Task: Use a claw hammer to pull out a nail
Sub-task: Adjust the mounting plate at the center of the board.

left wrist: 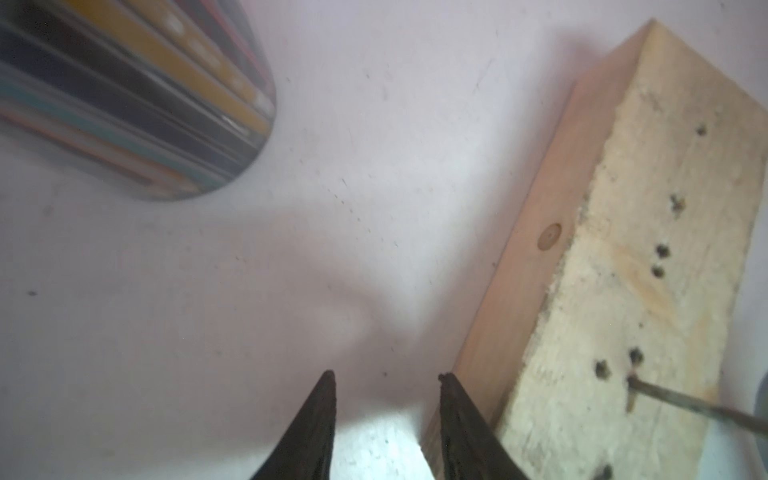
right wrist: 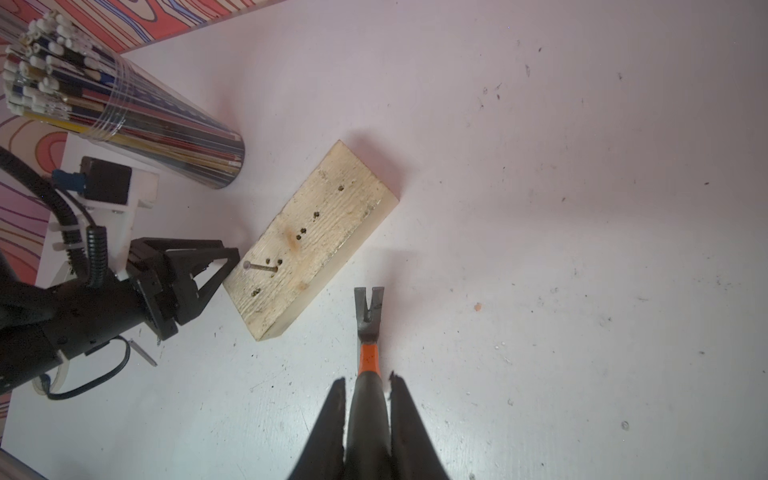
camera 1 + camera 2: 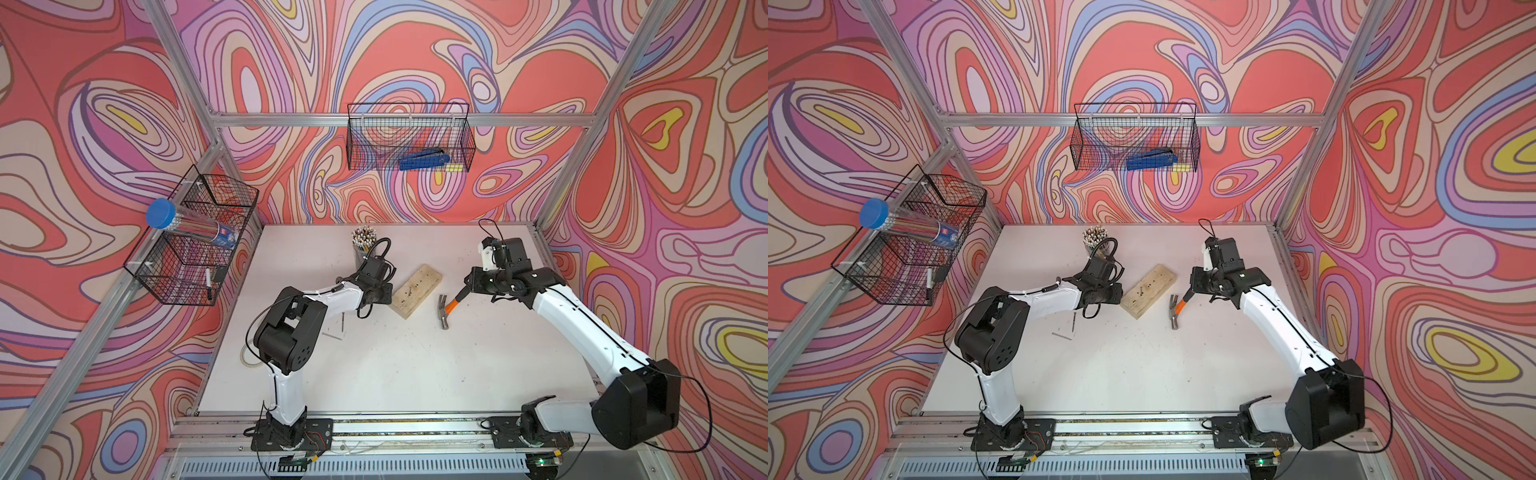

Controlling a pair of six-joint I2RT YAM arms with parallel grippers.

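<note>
Scuffed white tabletop [image 2: 540, 208] spreads under swirled pink walls. Right gripper [image 2: 367, 378] jaws are clamped on the black grip of the claw hammer [image 2: 369, 320]. Its forked claw points away from the wrist, just beside the wooden block [image 2: 320, 232] but not touching it. Left gripper [image 1: 386, 374] jaws stand part open and empty at the block's end, one finger close along its side. Near that end the nail [image 2: 261, 268] sticks out of the wood among empty holes. To do this well, I judge, the fork should slide in low over the wood until the shank seats in the slot under the nail's head. The left arm should pin the block beforehand, or it may lift with the lever
</note>
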